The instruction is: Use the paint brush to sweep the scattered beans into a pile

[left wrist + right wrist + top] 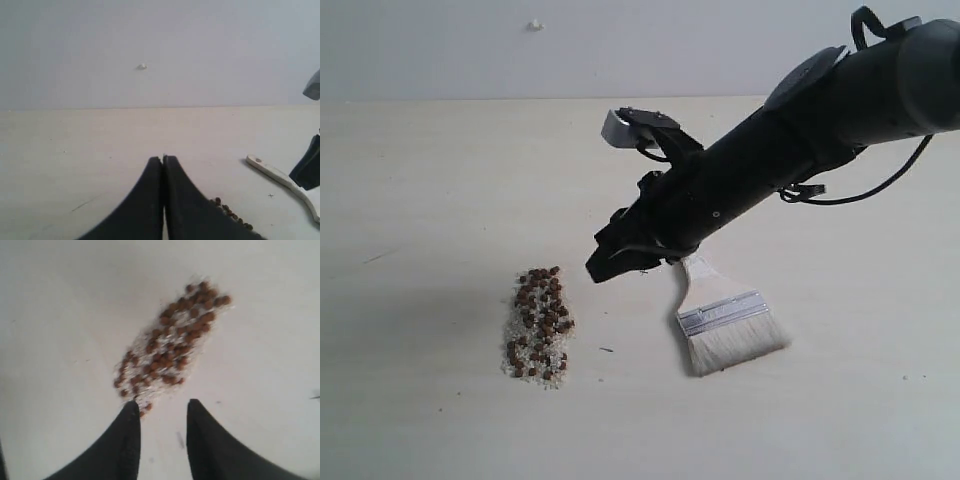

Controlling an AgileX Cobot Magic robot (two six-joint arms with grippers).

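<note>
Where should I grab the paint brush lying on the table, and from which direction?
Take the paint brush by its wooden handle, just behind the metal band, coming straight down from above. It lies flat on the table, so the open right end effector can only close across the handle's narrow sides; the bristles are wide and soft.

Exterior camera is looking down on the pale table; both wrist cameras are sharing its reddish-brown bean pile.
</note>
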